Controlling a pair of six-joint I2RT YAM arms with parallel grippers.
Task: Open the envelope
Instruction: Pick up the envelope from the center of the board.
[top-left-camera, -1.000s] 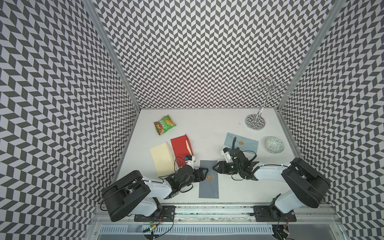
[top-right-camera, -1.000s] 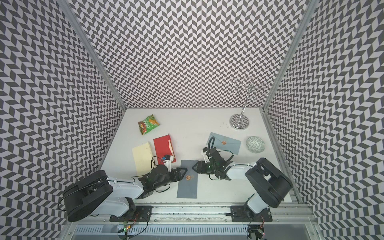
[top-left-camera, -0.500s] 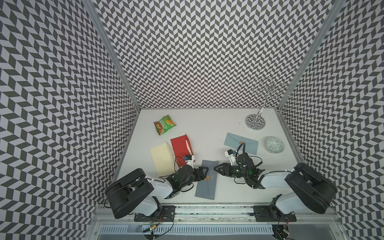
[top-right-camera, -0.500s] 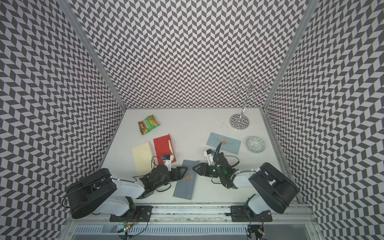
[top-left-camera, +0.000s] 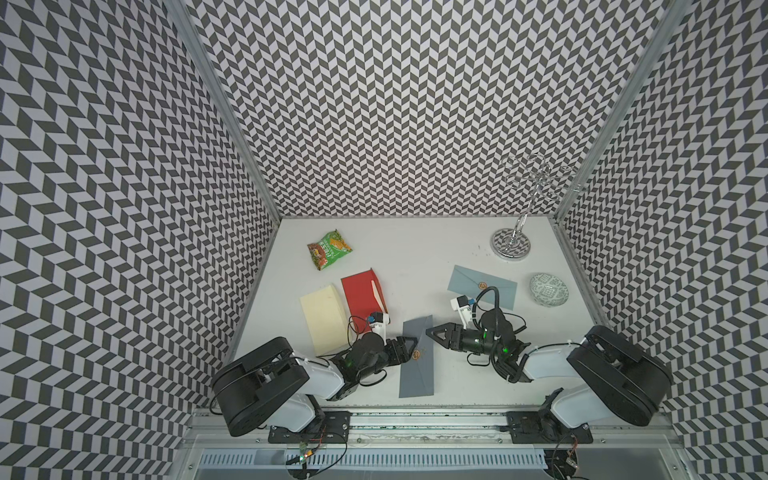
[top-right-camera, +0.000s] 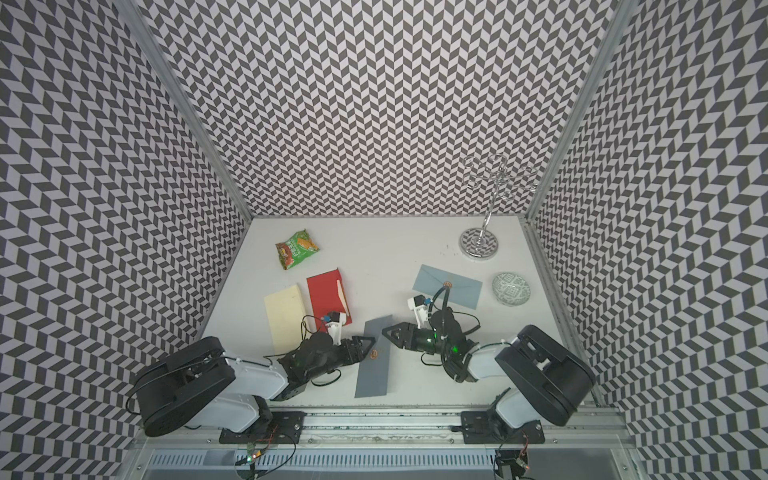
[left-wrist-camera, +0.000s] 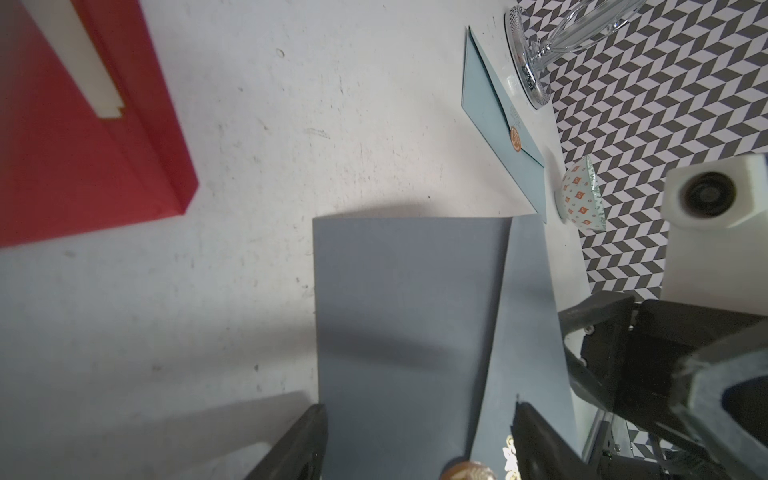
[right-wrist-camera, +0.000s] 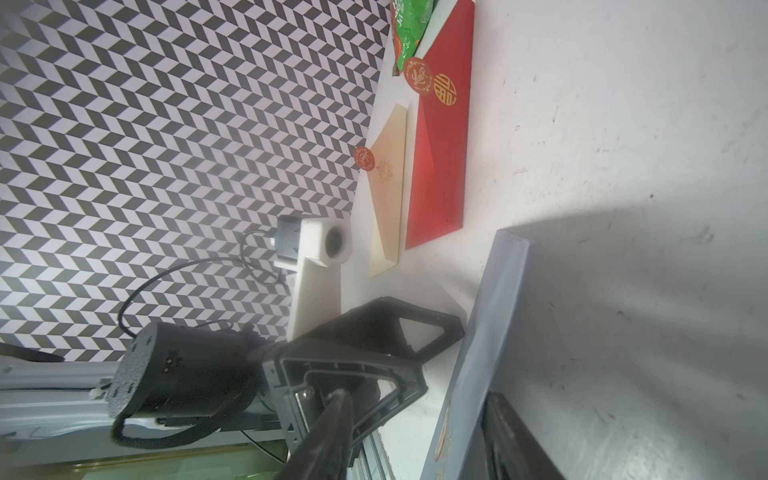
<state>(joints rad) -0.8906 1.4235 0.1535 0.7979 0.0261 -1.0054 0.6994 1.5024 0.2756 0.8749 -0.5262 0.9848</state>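
Note:
A grey envelope (top-left-camera: 417, 374) (top-right-camera: 374, 376) with a round bronze seal (top-left-camera: 415, 354) lies near the table's front edge, between my two arms. My left gripper (top-left-camera: 409, 351) (top-right-camera: 365, 351) reaches in from the left at table level and is open. In the left wrist view the envelope (left-wrist-camera: 403, 311) lies between its fingers and the seal (left-wrist-camera: 467, 471) shows close to them. My right gripper (top-left-camera: 432, 334) (top-right-camera: 388, 332) is at the envelope's far right edge and is also open. In the right wrist view the envelope's raised edge (right-wrist-camera: 490, 324) stands between its fingers.
To the left lie a cream envelope (top-left-camera: 324, 320) and a red envelope (top-left-camera: 361, 295) with a white paper strip (top-left-camera: 376, 291) on it. A green snack packet (top-left-camera: 329, 249) sits behind them. On the right are a light blue envelope (top-left-camera: 482, 286), a patterned bowl (top-left-camera: 548, 289) and a metal stand (top-left-camera: 511, 245).
My right arm has swung round towards the front, and its gripper is now raised at the envelope's far right edge. The envelope has turned and shifted a little. The left gripper has hardly moved.

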